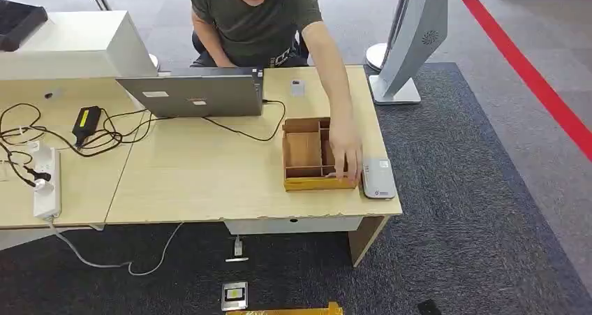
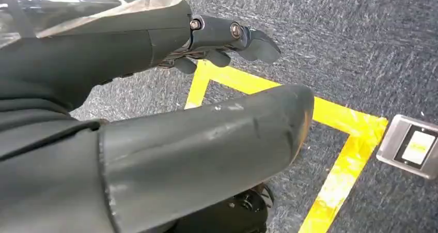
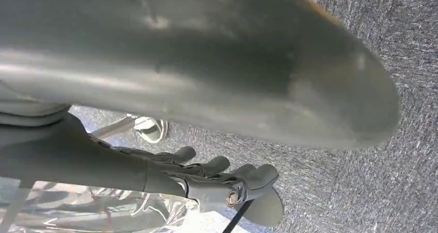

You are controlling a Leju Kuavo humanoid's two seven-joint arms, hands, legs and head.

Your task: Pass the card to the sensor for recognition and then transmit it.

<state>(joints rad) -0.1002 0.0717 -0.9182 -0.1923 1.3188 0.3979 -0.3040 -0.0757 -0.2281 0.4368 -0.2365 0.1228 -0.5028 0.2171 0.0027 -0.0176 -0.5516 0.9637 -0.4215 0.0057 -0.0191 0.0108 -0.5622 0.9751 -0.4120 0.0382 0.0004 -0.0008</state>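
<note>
The wooden compartment box (image 1: 308, 154) sits near the desk's (image 1: 195, 182) front right edge, the white card sensor (image 1: 378, 177) just beside it at the corner. A person's hand (image 1: 347, 151) reaches into the box; I cannot make out the card. Dark carpet (image 1: 475, 210) spreads rightward. The left hand (image 2: 227, 42) and right hand (image 3: 217, 179) hang over the carpet, fingers loosely extended, holding nothing.
</note>
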